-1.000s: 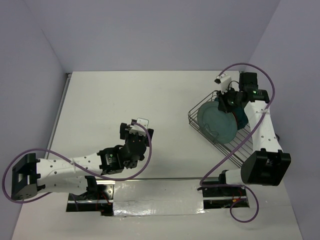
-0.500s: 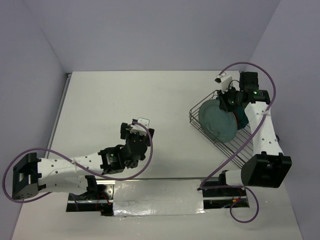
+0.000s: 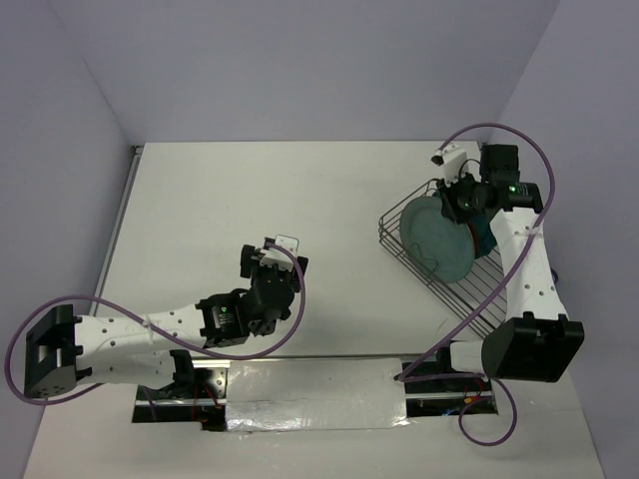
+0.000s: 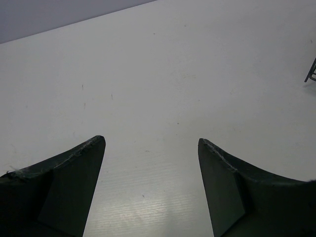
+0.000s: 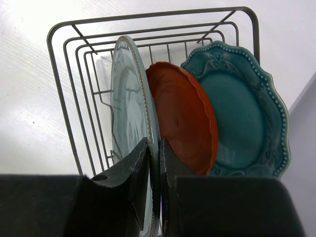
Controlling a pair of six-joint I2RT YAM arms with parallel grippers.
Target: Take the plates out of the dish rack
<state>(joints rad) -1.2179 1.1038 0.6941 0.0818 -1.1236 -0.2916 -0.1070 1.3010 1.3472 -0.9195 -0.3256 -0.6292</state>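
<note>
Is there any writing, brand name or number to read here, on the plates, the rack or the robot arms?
None can be read. The pale grey-green plate, red-orange plate, teal plate and dish rack carry no lettering; the left arm and right arm show no legible marking.

Place: robot test bench in a lab, not a lived-in kitchen
Walls: plain pale lilac panels (image 3: 300, 70) at the back and both sides, bare
Table: flat white top (image 3: 250, 200), metal rail (image 3: 118, 225) along its left edge
Rig: left arm (image 3: 130, 334) and right arm (image 3: 529, 269), white and black, bolted at the near edge, with looping purple cable (image 3: 496, 127)
Near edge: shiny strip (image 3: 310, 409), possibly tape or metal sheet
Household props: wire dish rack (image 5: 81, 98) holding a pale grey-green plate (image 5: 131, 98), red-orange plate (image 5: 182, 118) and teal plate (image 5: 242, 108)
</note>
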